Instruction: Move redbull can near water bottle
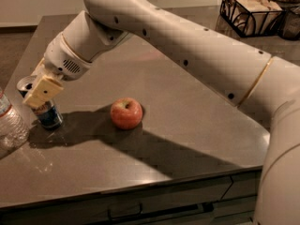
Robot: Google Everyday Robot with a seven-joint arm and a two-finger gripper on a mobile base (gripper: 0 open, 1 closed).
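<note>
The redbull can (48,115) stands upright near the table's left edge, its silver top tilted slightly toward me. My gripper (33,92) is open around the can's upper part, with one yellowish finger pad (43,91) in front of it. The water bottle (9,125) is at the far left, cut off by the frame edge, a short gap left of the can. The arm reaches in from the right across the table.
A red-yellow apple (126,113) sits right of the can, mid-table. A black wire basket (251,11) stands at the back right. The table's front edge (140,184) has drawers below it.
</note>
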